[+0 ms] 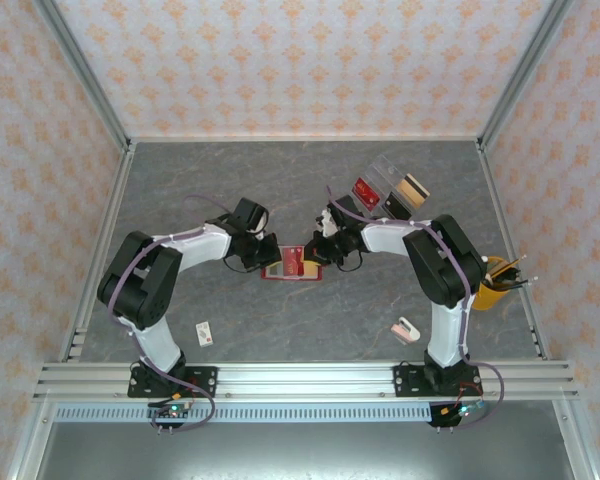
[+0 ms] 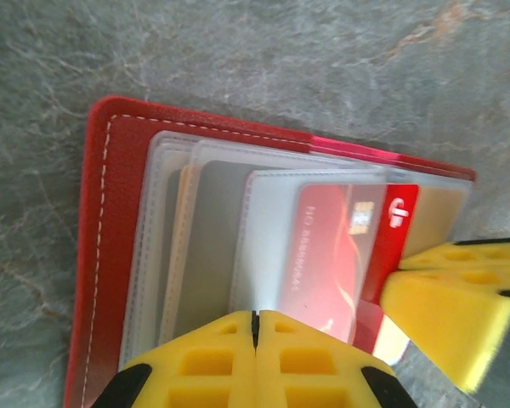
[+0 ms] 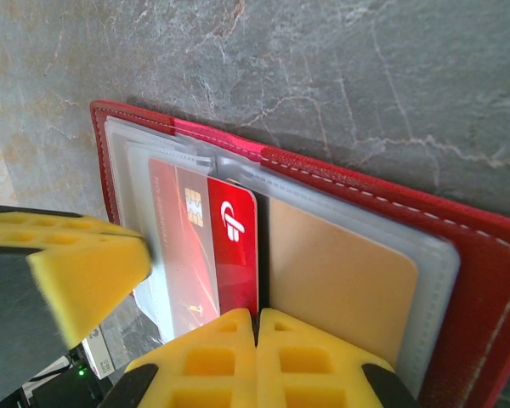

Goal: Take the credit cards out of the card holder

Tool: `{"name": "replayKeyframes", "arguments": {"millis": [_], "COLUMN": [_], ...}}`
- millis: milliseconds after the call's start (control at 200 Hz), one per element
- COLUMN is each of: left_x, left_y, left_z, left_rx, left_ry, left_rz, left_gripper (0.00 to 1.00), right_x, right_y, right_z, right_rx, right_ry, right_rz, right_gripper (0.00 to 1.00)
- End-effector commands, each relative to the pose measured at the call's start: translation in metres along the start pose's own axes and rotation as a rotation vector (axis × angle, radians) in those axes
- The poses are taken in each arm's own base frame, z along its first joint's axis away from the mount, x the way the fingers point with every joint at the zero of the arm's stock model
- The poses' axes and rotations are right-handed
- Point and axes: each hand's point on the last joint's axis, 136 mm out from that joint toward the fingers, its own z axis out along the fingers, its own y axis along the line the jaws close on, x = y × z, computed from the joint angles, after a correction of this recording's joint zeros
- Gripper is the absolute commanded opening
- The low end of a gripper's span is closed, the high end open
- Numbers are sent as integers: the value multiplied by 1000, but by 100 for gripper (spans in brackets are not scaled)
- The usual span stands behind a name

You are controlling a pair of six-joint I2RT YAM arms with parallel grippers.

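The red card holder lies open on the grey table between my two arms, with its clear sleeves facing up. A red credit card with a chip sticks partway out of a sleeve toward the spine. Beside it a yellowish-tan card sits inside its sleeve. My left gripper is shut, its tips resting on the sleeve over the red card. My right gripper is shut too, its tips down on the seam between the red and tan cards.
A clear plastic tray at the back right holds a dark-red card and a tan card. A yellow cup stands at the right edge. A tiny white card and a pink-white item lie near the front.
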Motion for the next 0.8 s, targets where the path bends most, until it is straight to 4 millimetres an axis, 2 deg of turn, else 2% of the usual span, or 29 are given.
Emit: {"name": "replayKeyframes", "arguments": {"millis": [0, 200, 375, 701, 796], "left_x": [0, 10, 19, 21, 21], "left_y": [5, 30, 46, 52, 52], "left_z": [9, 19, 22, 23, 22], "left_rx": [-31, -118, -163, -178, -180], "left_ry": [17, 49, 63, 63, 62], "left_rz": [-16, -48, -62, -66, -66], "left_gripper": [0, 0, 0, 0, 0], "right_x": [-2, -3, -3, -3, -3], "right_y": [-4, 4, -1, -8, -7], "right_z": [-1, 2, 7, 16, 15], "right_rx": [13, -37, -29, -22, -26], "right_ry": [1, 10, 16, 35, 35], "right_rz": [9, 22, 39, 68, 66], "right_gripper": [1, 15, 22, 25, 21]}}
